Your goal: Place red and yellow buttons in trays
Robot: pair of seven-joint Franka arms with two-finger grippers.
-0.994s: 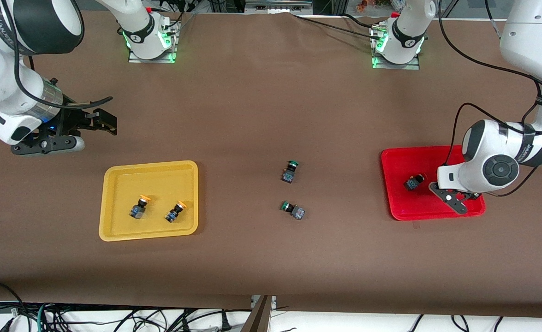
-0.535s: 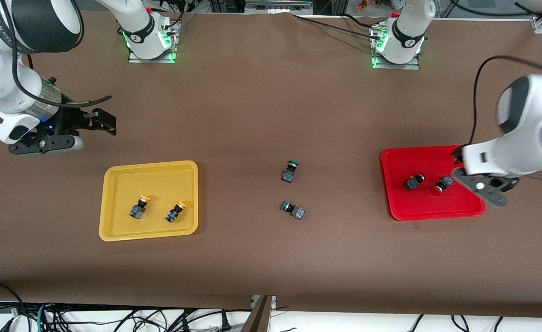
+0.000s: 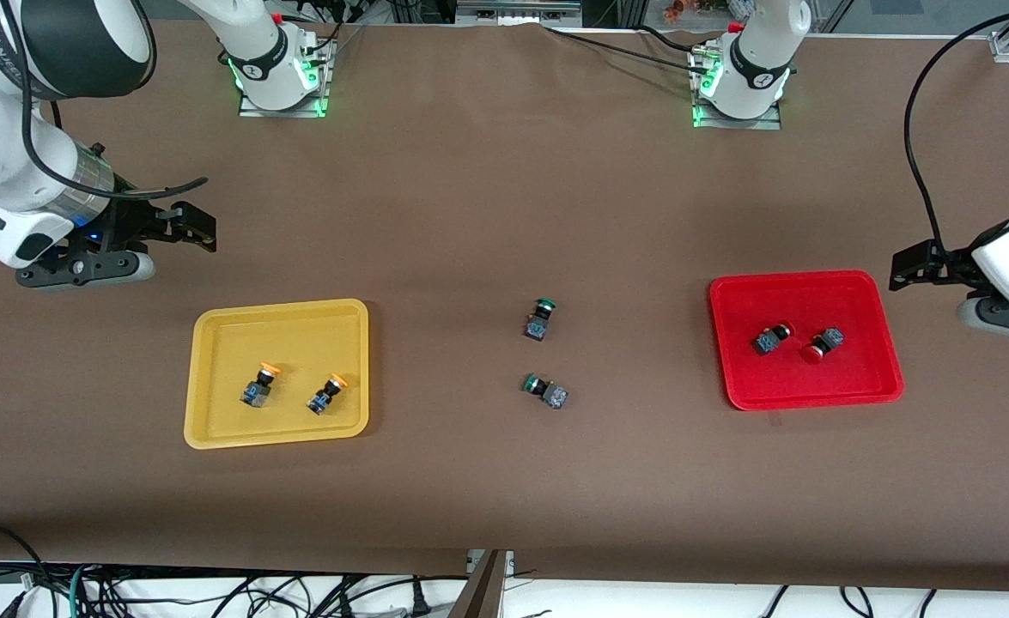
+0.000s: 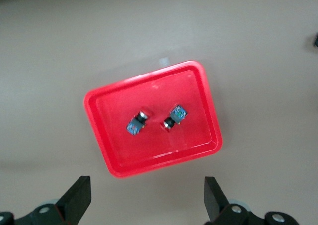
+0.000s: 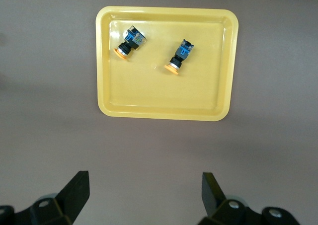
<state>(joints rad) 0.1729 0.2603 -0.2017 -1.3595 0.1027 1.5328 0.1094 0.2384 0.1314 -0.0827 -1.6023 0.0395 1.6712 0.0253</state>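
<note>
The red tray [image 3: 805, 283] holds two red buttons [image 3: 771, 338] [image 3: 822, 343] lying side by side. My left gripper [image 3: 912, 266] is open and empty, up in the air off the tray's edge toward the left arm's end of the table. In the left wrist view the tray [image 4: 149, 76] and both buttons [image 4: 136, 123] [image 4: 174, 116] show past my open gripper [image 4: 146, 183]. The yellow tray [image 3: 281, 306] holds two yellow buttons [image 3: 259, 385] [image 3: 326, 393]. My right gripper [image 3: 195, 227] waits open above the table beside that tray; its wrist view shows tray [image 5: 164, 10], buttons [image 5: 129, 41] [image 5: 180, 55] and gripper [image 5: 144, 178].
Two green-capped buttons [image 3: 539, 318] [image 3: 546, 390] lie on the brown table between the trays. The arms' bases [image 3: 281, 77] [image 3: 740, 81] stand along the table edge farthest from the front camera.
My left gripper has lifted off the red tray and drawn away toward the left arm's end of the table, leaving a second red button in the tray. The right arm has barely moved.
</note>
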